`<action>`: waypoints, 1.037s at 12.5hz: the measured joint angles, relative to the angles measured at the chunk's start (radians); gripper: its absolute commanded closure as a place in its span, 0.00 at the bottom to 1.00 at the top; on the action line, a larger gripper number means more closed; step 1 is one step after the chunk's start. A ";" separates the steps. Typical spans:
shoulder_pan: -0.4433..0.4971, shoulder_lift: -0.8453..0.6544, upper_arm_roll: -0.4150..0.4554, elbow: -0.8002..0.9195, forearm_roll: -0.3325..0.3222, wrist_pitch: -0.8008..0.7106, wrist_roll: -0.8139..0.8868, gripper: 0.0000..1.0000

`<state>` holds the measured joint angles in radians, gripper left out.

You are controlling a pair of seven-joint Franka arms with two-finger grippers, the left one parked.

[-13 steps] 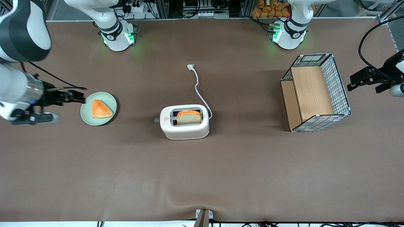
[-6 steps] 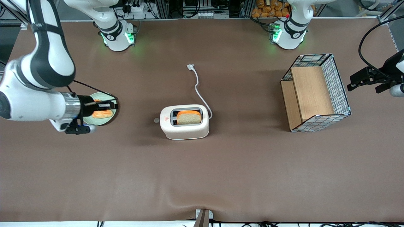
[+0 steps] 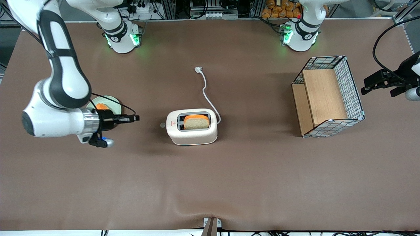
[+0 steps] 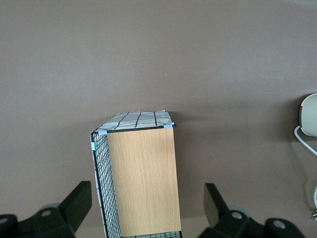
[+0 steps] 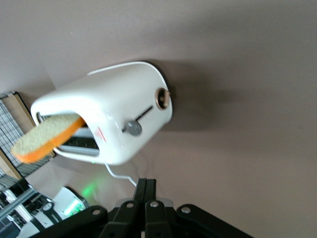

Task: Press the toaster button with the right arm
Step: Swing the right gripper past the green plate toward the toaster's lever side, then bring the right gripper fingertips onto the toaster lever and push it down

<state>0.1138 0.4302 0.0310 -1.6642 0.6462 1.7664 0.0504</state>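
The gripper [image 3: 136, 117], fingers together, hangs near but apart from the toaster button [image 3: 162, 125]; the toaster [image 3: 192, 127] remains unpressed.

The only sign is a small red triangle mark [image 3: 173, 123] on top of the toaster [image 3: 192, 127], at the end toward the gripper [image 3: 136, 118] (any lettering under it is too small to read). No other text, brand or number is legible.

End effector [image 3: 137, 117] beside toaster button [image 3: 162, 125] (apart), fingertips together.
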 measured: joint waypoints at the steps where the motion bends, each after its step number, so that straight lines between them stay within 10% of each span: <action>1: 0.014 0.015 0.000 -0.009 0.024 0.034 -0.004 1.00; 13: 0.082 0.027 0.001 -0.083 0.061 0.184 -0.114 1.00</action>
<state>0.1958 0.4571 0.0324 -1.7469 0.7072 1.9500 -0.0639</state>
